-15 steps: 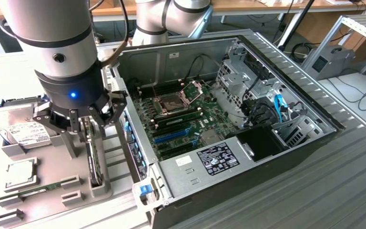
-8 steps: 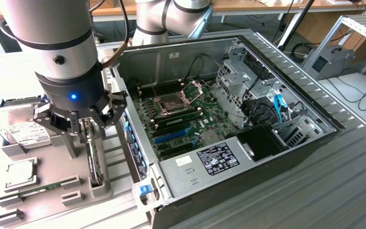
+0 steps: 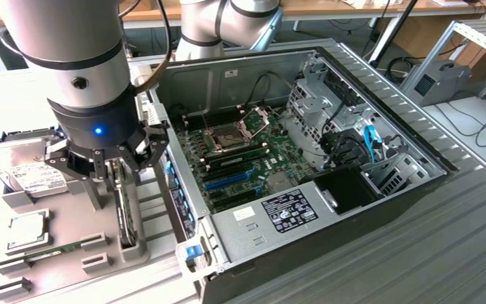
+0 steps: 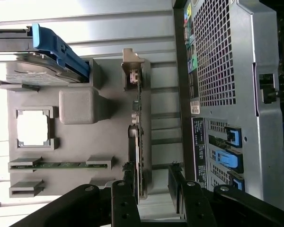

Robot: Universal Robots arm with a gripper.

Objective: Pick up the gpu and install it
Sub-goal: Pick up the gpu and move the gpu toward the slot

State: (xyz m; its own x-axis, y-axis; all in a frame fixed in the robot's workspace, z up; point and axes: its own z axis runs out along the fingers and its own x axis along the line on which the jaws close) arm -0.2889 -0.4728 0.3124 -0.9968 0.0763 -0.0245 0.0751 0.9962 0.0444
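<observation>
**Claw open over gpu in parts holder**

Nearest the camera: grey robot arm [image 3: 83,76] with a small blue light, ending in a black claw [image 3: 108,187] [image 4: 151,189]. Jaws partly open, gripping nothing. Hangs low over one end of the gpu [image 3: 124,215] [image 4: 137,137], straddling the card, with one finger [image 4: 123,198] much closer to it than the other; contact not discernible.

Gpu: thin green board, standing on its long edge in a slot of the grey holder [image 3: 74,218] [image 4: 85,142]. Silver bracket [image 4: 131,71] at the end away from the claw. Not lifted and not in the case.

Same holder, further items:
- hard drive [image 3: 23,168], silver with white label, in a bay with a blue clip [image 4: 57,47];
- processor chip [image 3: 28,229] [image 4: 33,128], flat in a square recess;
- RAM stick [image 3: 53,252] [image 4: 61,165], narrow and green, lying between two end blocks.

On the exterior view's right of the holder, just beside it: computer case [image 3: 395,145] [image 4: 222,56], lying open side up. Inside:
- green motherboard [image 3: 264,149];
- open socket [image 3: 226,136];
- blue slots [image 3: 226,182];
- power supply [image 3: 290,211] with a black label.

Beneath everything: ribbed metal bench [image 3: 445,253].
</observation>
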